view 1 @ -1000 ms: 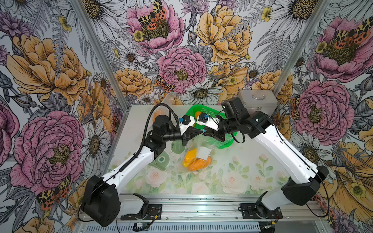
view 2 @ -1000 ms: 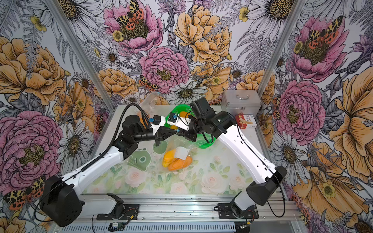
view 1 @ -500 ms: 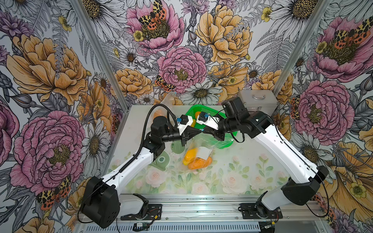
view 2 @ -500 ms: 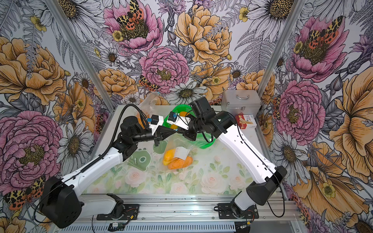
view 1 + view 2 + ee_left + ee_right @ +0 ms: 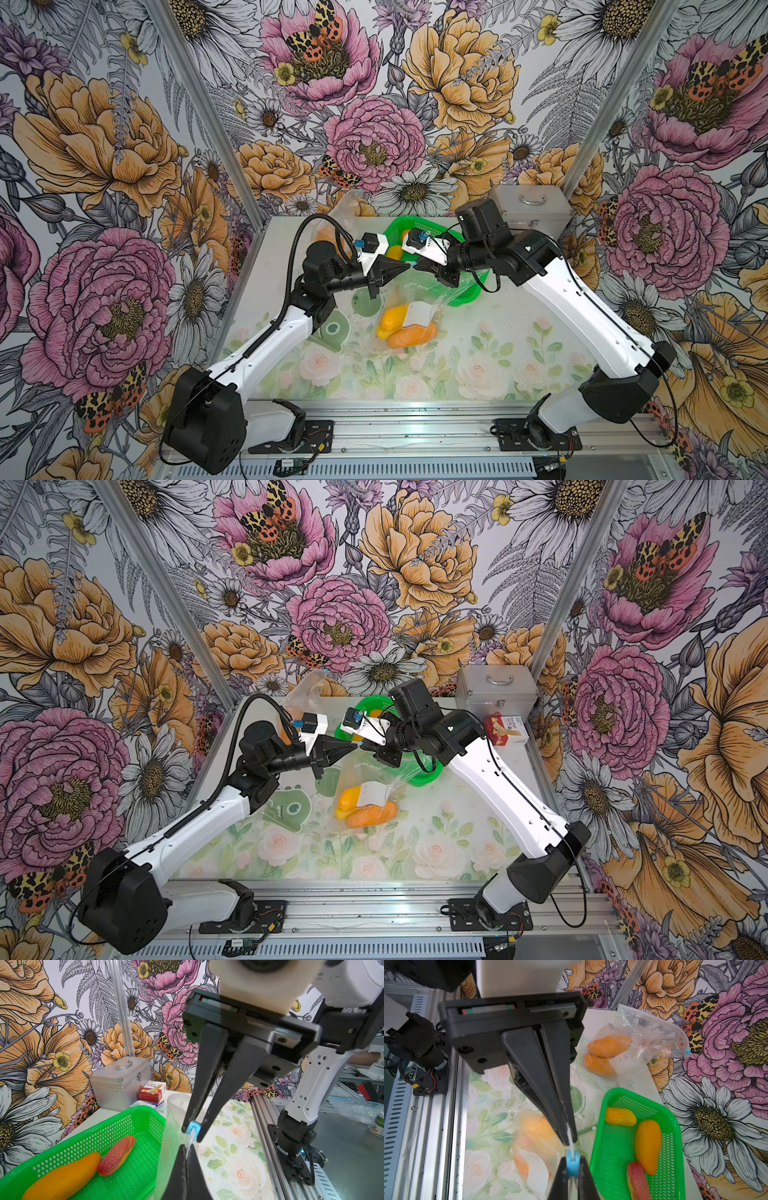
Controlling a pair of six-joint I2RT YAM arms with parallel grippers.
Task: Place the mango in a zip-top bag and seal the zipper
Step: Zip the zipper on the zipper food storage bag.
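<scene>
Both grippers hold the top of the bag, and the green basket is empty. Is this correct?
Not empty: the right wrist view shows three mangoes in the green basket. The left gripper and right gripper do hold the bag top.

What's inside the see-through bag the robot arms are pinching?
Two mangoes lie in the clear bag: a yellow mango and an orange mango, touching. A white label on the bag hides part of them, so anything behind it cannot be seen.
</scene>
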